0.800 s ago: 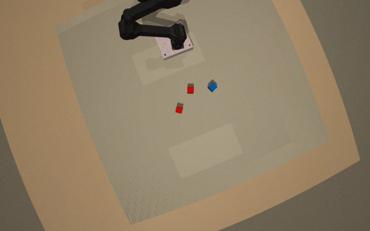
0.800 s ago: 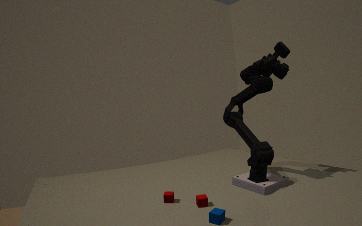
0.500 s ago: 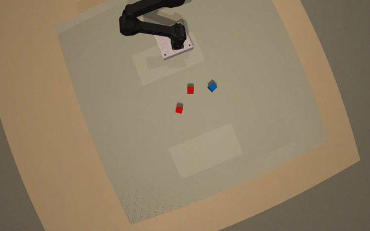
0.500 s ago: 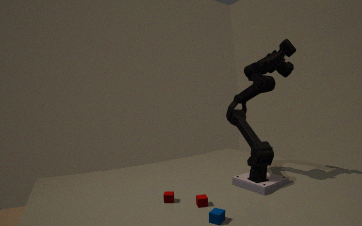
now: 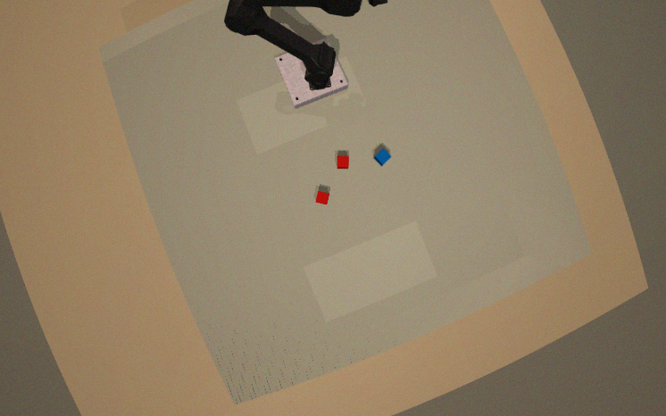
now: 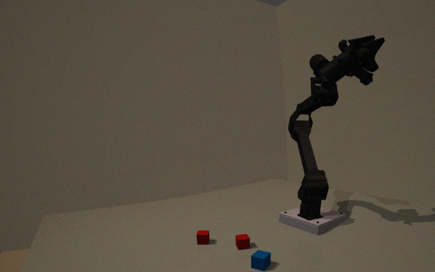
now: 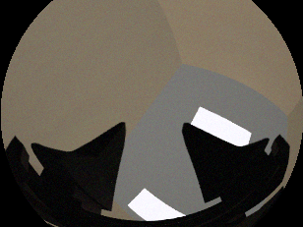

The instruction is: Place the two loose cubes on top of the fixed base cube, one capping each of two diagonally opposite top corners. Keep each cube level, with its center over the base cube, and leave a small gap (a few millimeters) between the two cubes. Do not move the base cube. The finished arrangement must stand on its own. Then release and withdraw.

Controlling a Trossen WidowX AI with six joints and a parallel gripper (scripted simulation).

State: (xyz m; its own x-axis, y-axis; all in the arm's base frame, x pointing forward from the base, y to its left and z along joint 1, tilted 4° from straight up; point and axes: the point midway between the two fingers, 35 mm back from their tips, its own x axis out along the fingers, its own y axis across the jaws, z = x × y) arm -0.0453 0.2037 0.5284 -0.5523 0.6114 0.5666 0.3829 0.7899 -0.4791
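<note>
Two red cubes lie on the floor mat: one [image 5: 342, 161] [image 6: 242, 241] close to the blue cube [image 5: 382, 155] [image 6: 260, 260], the other [image 5: 322, 196] [image 6: 202, 237] a little farther out. All three stand apart and flat on the mat. My gripper [image 6: 378, 39] [image 7: 154, 127] is raised high above the arm's base and points up and away from the cubes, towards the wall and ceiling. Its fingers stand partly open with nothing between them. The wrist view shows no cube.
The arm stands on a pale square mounting plate [image 5: 294, 85] [image 6: 317, 227] behind the cubes. Two lighter rectangles on the mat are reflections of the ceiling lights, one [image 5: 371, 269] in front of the cubes and one [image 5: 273, 123] beside the plate. A tan border [image 5: 66, 206] rings the mat.
</note>
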